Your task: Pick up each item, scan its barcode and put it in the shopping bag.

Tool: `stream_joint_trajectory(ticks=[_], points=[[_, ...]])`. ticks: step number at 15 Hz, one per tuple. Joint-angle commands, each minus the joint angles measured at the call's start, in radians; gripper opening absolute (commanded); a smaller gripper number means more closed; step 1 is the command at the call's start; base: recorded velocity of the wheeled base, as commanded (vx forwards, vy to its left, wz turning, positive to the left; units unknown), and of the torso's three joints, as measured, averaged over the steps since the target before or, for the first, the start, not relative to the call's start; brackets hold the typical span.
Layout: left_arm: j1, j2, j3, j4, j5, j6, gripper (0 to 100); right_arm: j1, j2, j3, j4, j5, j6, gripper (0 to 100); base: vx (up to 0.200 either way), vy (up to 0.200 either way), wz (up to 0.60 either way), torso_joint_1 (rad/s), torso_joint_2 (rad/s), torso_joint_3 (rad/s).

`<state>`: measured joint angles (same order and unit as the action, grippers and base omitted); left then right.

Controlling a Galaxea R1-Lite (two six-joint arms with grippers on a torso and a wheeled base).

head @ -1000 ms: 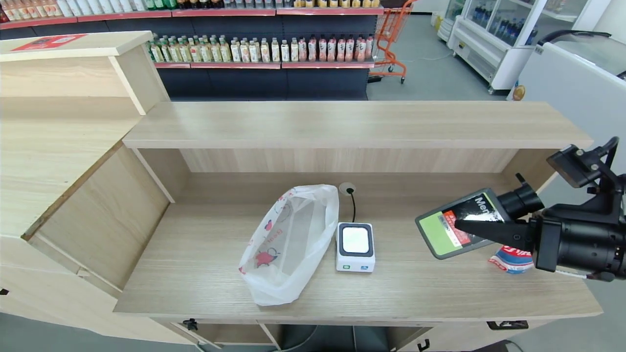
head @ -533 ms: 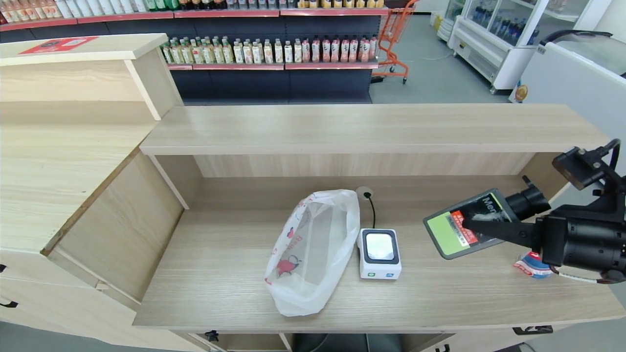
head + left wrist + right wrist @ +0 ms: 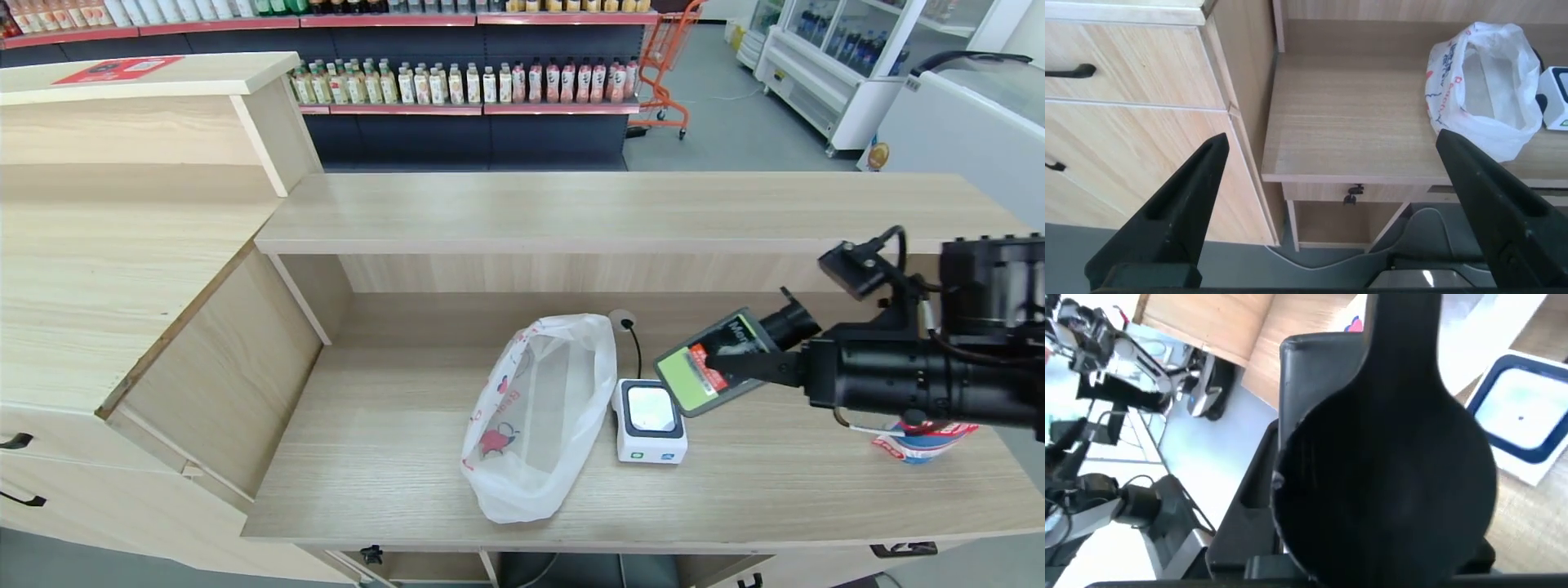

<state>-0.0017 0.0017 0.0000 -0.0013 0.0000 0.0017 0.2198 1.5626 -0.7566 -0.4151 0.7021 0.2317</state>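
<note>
Your right hand (image 3: 739, 365) is clamped on the flat green-labelled pack (image 3: 692, 382), held tilted just over the scanner (image 3: 651, 411) mid-tabletop (image 3: 775, 490). Looks like a scan pose, underside toward the window. The shopping bag (image 3: 543, 416) lies just beside the scanner, on its left, mouth apparently toward the back edge. The scanner cable (image 3: 636, 353) runs behind. Another packet (image 3: 922, 438) sits near the right edge under the arm. Your left hand (image 3: 1333, 140) is spread wide and empty, off the near-left corner.

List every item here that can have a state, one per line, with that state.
Shopping bag: lying on the counter, mouth open.
Barcode scanner: on the counter, window lit.
Green-and-black packet: held in the air near the scanner.
Right gripper: shut on the packet.
Left gripper: open, empty.
</note>
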Motion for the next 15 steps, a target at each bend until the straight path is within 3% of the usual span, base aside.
stream_joint_trajectory(ticks=[1,4,5,7,11,15], points=[[0.0,0.0,0.0,0.0,0.0,0.0,100,0.092,0.22,-0.101,-0.002,-0.001,-0.068,0,0.0,0.0,0.0,0.0,0.0,0.0],[0.0,0.0,0.0,0.0,0.0,0.0,100,0.099,0.407,-0.092,-0.057,0.0,-0.473,0,0.0,0.0,0.0,0.0,0.0,0.0],[0.0,0.0,0.0,0.0,0.0,0.0,100,0.101,0.455,-0.098,-0.068,0.0,-0.537,0,0.0,0.0,0.0,0.0,0.0,0.0],[0.0,0.0,0.0,0.0,0.0,0.0,100,0.107,0.507,-0.113,-0.113,0.0,-0.58,0,0.0,0.0,0.0,0.0,0.0,0.0],[0.0,0.0,0.0,0.0,0.0,0.0,100,0.178,0.738,-0.302,-0.363,-0.041,-0.595,0,0.0,0.0,0.0,0.0,0.0,0.0],[0.0,0.0,0.0,0.0,0.0,0.0,100,0.213,0.855,-0.377,-0.507,-0.079,-0.654,0,0.0,0.0,0.0,0.0,0.0,0.0]])
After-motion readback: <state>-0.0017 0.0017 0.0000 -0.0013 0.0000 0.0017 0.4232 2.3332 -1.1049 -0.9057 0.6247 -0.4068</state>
